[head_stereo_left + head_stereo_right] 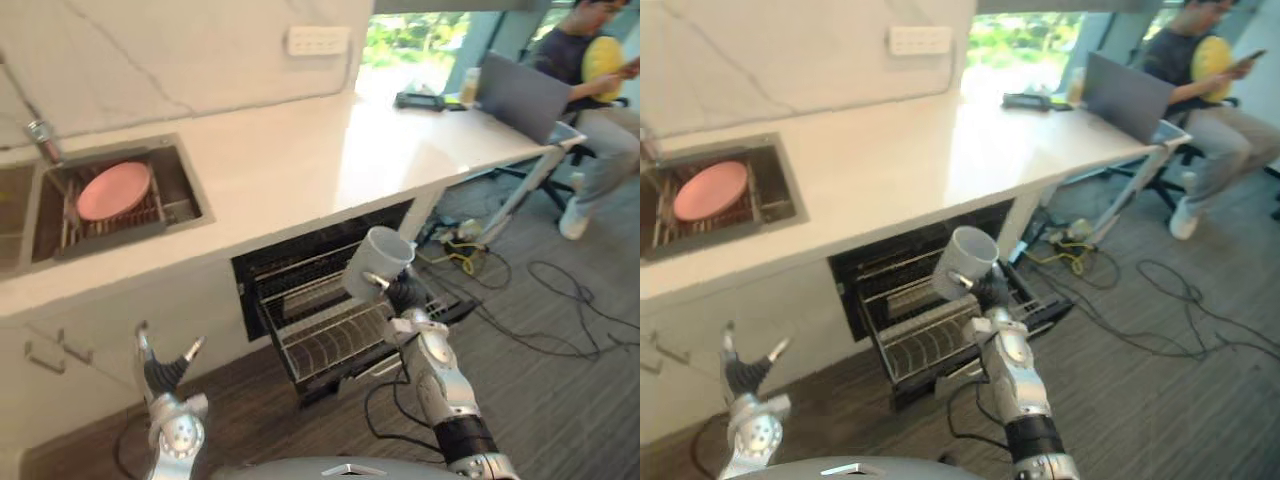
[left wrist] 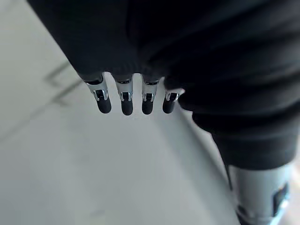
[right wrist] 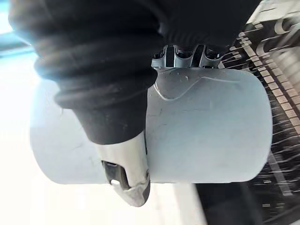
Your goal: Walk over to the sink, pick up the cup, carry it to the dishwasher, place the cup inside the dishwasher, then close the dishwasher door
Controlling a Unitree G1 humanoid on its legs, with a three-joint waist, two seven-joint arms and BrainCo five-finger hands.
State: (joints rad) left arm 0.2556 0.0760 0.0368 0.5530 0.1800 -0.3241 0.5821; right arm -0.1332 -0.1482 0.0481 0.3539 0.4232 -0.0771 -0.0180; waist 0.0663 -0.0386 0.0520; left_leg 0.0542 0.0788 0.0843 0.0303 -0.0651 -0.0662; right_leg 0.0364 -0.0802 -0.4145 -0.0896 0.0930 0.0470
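**Cup held over the open dishwasher rack**

At the far left, the sink [image 1: 186, 190] is set into the white table [image 1: 300, 160]. A tap [image 1: 42, 138] stands at its back edge, and a pink plate [image 1: 113, 190] lies on a wire grid inside it. Below, in front of the pale cabinet fronts, the left robot hand [image 1: 163, 375] is raised with its fingers straight and spread. It holds nothing and is well apart from everything else. A white socket strip [image 1: 318, 40] sits on the wall above the table.

In the middle, under the table, the dishwasher [image 1: 290, 262] stands open with its wire rack [image 1: 330, 340] drawn out over the floor. The right robot hand [image 1: 405, 293] has its thumb and fingers curled round the grey cup [image 1: 378, 262]. The cup is tilted with its mouth upward. It is in the air above the rack's rows of tines, not touching them.

To the right, black and yellow cables [image 1: 500, 280] tangle on the carpet just beside the dishwasher. The table's far end carries an open laptop [image 1: 520, 95]. A seated person [image 1: 595, 120] behind it holds a round yellow thing [image 1: 600, 55].
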